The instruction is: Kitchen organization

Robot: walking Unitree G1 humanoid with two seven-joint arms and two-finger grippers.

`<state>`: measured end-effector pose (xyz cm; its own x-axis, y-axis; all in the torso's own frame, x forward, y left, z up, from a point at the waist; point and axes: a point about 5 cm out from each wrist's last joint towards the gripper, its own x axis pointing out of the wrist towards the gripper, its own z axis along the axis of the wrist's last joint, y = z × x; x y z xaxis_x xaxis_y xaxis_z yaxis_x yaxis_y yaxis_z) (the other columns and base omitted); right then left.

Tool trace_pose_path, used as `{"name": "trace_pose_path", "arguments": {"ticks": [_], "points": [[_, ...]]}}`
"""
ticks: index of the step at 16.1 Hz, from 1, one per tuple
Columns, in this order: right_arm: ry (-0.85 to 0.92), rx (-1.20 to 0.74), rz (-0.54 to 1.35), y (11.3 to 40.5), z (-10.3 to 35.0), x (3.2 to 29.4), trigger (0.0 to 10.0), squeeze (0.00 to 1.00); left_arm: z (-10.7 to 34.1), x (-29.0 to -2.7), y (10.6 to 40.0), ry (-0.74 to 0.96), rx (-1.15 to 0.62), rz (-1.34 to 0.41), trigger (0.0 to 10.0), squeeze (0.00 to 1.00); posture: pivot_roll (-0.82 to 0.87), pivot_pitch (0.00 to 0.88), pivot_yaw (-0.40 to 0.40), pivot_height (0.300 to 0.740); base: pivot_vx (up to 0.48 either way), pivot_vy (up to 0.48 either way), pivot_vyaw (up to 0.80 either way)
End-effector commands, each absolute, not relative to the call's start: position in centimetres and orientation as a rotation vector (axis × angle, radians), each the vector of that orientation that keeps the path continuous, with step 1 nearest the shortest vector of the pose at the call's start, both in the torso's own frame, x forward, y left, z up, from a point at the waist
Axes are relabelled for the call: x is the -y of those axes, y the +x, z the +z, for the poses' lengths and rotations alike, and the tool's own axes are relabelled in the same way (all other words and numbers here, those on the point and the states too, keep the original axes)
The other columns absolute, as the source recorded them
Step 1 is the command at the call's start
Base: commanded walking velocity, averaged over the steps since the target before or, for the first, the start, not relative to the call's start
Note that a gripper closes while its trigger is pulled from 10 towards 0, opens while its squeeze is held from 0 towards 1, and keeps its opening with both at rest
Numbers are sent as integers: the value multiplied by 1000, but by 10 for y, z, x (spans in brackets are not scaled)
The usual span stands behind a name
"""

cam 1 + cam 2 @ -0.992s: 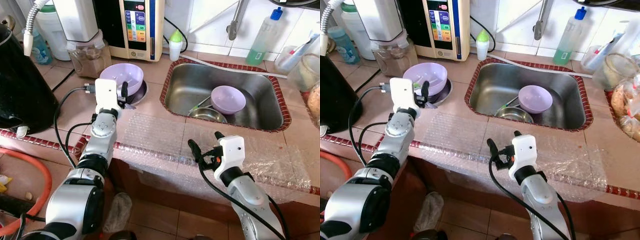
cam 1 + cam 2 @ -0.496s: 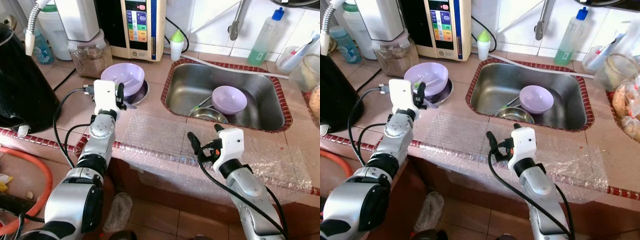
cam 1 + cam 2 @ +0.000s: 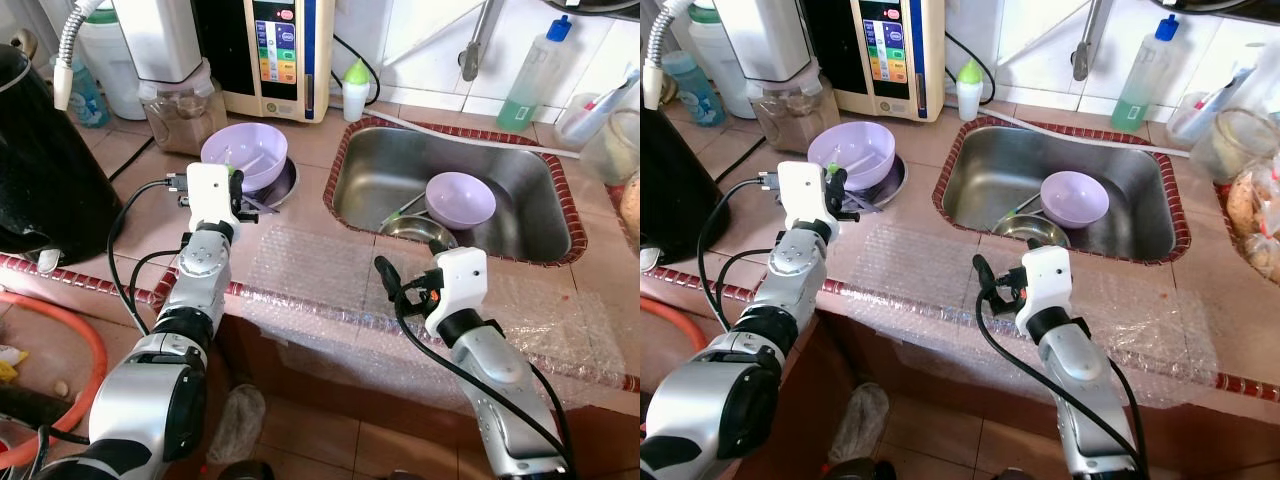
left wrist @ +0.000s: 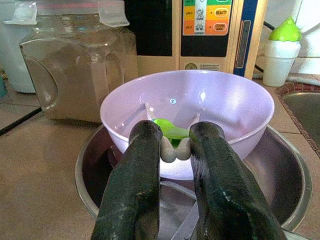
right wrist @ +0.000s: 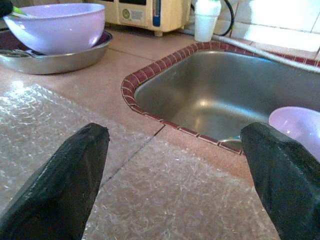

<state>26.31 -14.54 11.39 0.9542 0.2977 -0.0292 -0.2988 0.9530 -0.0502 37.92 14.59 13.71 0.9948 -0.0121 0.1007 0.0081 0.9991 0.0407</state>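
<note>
Lilac plastic bowl (image 3: pixel 244 155) sits upright inside a shallow steel dish (image 4: pixel 90 165) on the tiled counter, just left of the sink; a green-and-white utensil (image 4: pixel 170 132) lies in it, and some cutlery rests in the dish beneath. Second lilac bowl (image 3: pixel 460 198), same make, upright in the steel sink (image 3: pixel 365 185), leaning on the rim of a small steel bowl (image 3: pixel 415 229) in front of it. A utensil pokes out beside them.
</note>
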Motion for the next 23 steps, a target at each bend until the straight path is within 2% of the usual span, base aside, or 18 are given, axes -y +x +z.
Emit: {"name": "trace_pose_path", "arguments": {"ticks": [1,9,14,17,18,19,22,23], "points": [[-45,-9,290,266,116,146,10000,0,143,-148,382,50,120,-16,0,0,-101,31,55,740,0,0,0],[4,62,244,293,129,144,10000,0,178,-141,388,35,255,-88,0,0,-58,0,90,740,0,0,0],[198,114,162,326,155,159,10000,0,212,-118,376,20,452,-219,0,0,-38,0,73,740,0,0,0],[358,89,174,335,159,156,10000,0,213,-107,366,12,476,-278,0,0,-28,0,59,740,0,0,0],[489,54,310,337,163,140,10000,0,209,-98,357,38,487,-337,0,0,-25,0,57,740,0,0,0],[526,73,429,335,172,126,10000,0,208,-93,350,55,494,-366,0,0,-23,0,56,740,0,0,0],[613,65,476,336,177,119,10000,0,205,-86,341,23,477,-400,0,0,-21,0,49,740,0,0,0],[662,48,560,335,179,110,10000,0,198,-78,333,15,461,-452,0,0,-17,0,38,740,0,0,0]]}}
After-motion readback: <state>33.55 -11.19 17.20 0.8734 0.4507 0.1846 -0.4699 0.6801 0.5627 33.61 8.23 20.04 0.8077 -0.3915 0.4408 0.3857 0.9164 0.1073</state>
